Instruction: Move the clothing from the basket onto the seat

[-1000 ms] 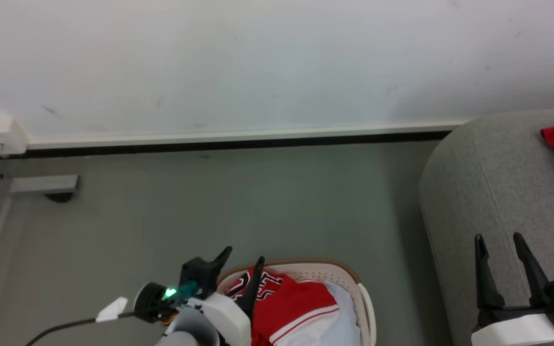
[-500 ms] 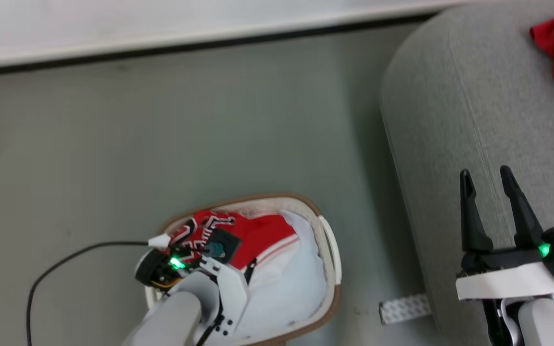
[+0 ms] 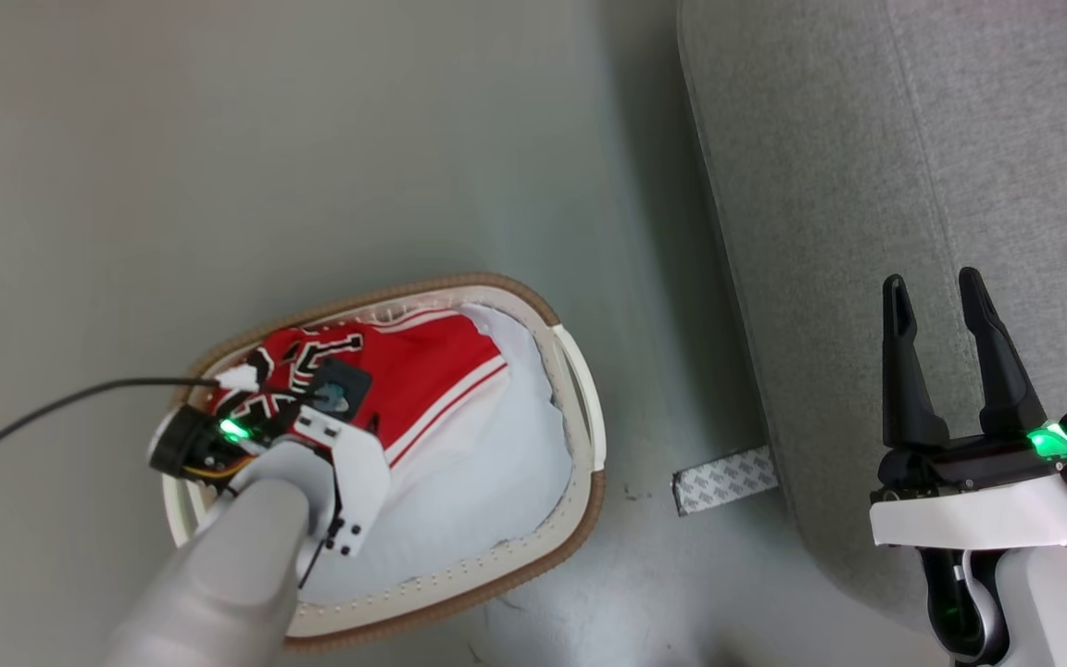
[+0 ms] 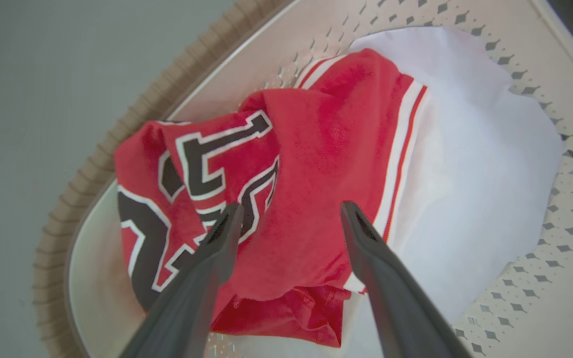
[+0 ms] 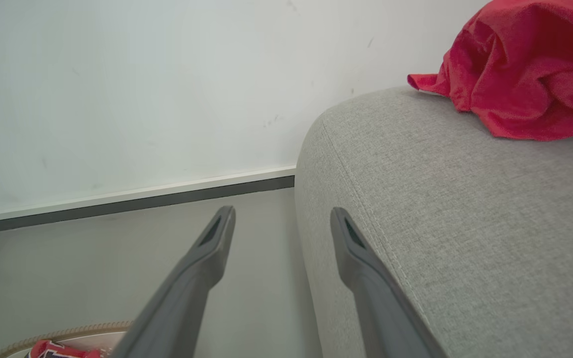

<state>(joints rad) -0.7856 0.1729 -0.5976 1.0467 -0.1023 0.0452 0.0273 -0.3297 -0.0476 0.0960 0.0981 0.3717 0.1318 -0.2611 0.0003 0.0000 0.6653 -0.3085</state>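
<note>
Head camera overhead — basket (image 3: 578, 389) in all views

Matt cloth jersey (image 4: 316, 164); basket (image 4: 540, 318) prob. plastic.

Large black, white-edged numerals and lettering on the red jersey (image 4: 316, 149) lying crumpled in the basket (image 4: 167, 87), strokes broken up by folds, no character readable whole in the left wrist or head view, no other legible text.
</note>
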